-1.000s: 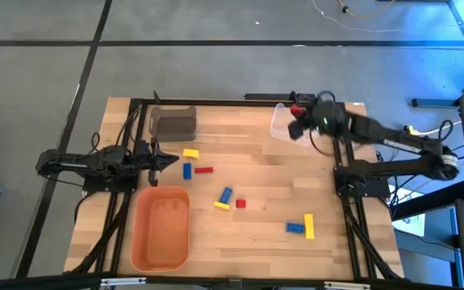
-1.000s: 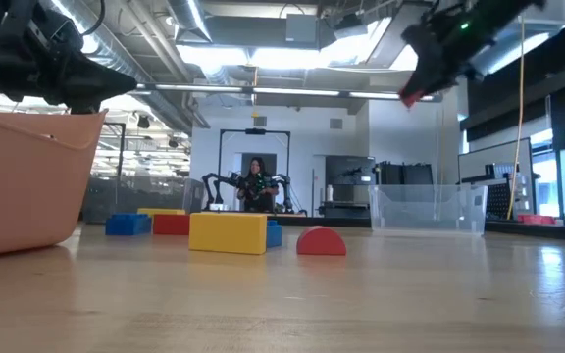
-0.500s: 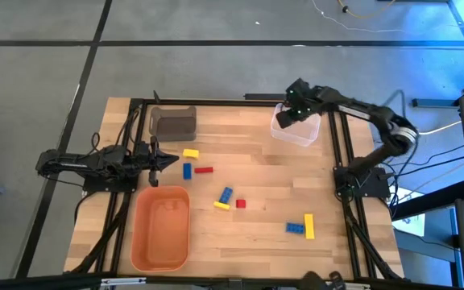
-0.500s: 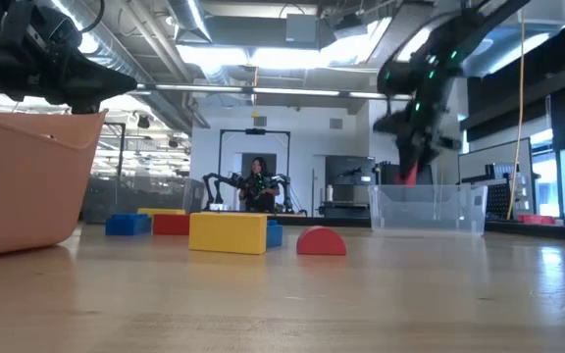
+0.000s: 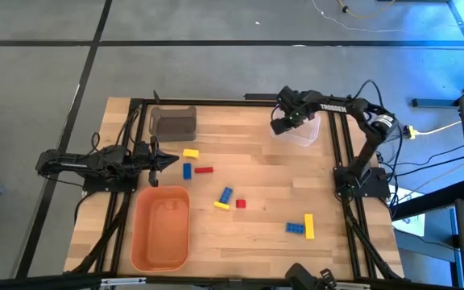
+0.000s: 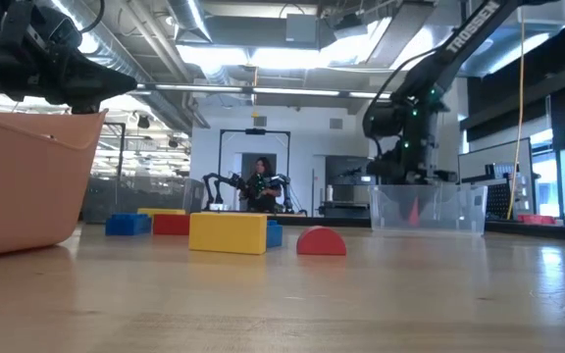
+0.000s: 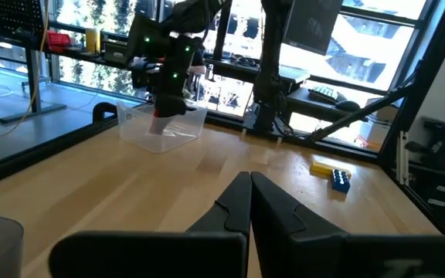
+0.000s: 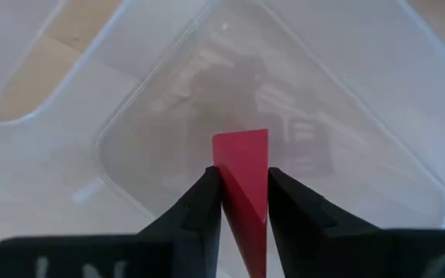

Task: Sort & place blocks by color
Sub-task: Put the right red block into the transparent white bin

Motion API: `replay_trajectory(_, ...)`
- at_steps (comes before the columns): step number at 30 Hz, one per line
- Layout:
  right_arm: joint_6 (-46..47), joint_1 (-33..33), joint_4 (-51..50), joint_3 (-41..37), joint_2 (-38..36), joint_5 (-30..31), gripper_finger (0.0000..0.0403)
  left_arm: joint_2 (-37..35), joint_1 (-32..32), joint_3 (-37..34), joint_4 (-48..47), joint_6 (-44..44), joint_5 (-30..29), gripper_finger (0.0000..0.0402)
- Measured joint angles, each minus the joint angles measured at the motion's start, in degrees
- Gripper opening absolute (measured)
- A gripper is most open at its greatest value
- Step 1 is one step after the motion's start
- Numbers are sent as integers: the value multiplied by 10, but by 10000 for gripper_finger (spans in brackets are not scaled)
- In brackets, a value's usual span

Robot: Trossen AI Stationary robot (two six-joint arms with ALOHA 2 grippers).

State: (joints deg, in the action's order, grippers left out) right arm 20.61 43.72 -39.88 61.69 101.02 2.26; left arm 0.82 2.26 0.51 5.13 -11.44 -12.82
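My right gripper [image 5: 281, 124] points down into the clear bin [image 5: 306, 134] at the far right and is opening around a small red block [image 8: 242, 174]. The block also shows through the bin wall in the low view [image 6: 412, 211]. My left gripper [image 5: 167, 161] is shut and empty, and hovers at the left beside a yellow block [image 5: 190, 153], a blue block [image 5: 187, 170] and a red block [image 5: 204, 170]. More blocks lie flat on the table: blue [image 5: 226, 194], yellow [image 5: 221, 205] and red [image 5: 241, 204] in the middle, blue [image 5: 296, 228] and yellow [image 5: 309, 225] near the front right. My right gripper has the red block by two opposite sides [image 8: 224, 185] between its two fingers. The fingers come from above, pointing down. The block's free end [image 8: 242, 143] sticks out below the fingertips inside the clear bin. Whether it touches the bin floor I cannot tell.
A grey bin [image 5: 173, 122] stands at the far left. An orange bin [image 5: 162, 227] stands at the near left. Black frame rails run along the table's left and right sides. Bare wood lies between the blocks and the clear bin.
My right gripper has carried the red block a little toward the table's left edge and down from well above the table into the clear bin. It has tipped to point down and has begun to open around the block.
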Motion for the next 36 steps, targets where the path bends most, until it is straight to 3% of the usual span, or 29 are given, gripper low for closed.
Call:
replay_trajectory(7, -3, 0, 8, 0, 5, 0, 115, 0, 0, 0, 0, 0, 0, 0)
replay_trajectory(25, -75, 0, 4, 0, 5, -12, 118, 0, 0, 0, 0, 0, 0, 0)
replay_trajectory(36, -61, 0, 27, 0, 5, -13, 118, 0, 0, 0, 0, 0, 0, 0)
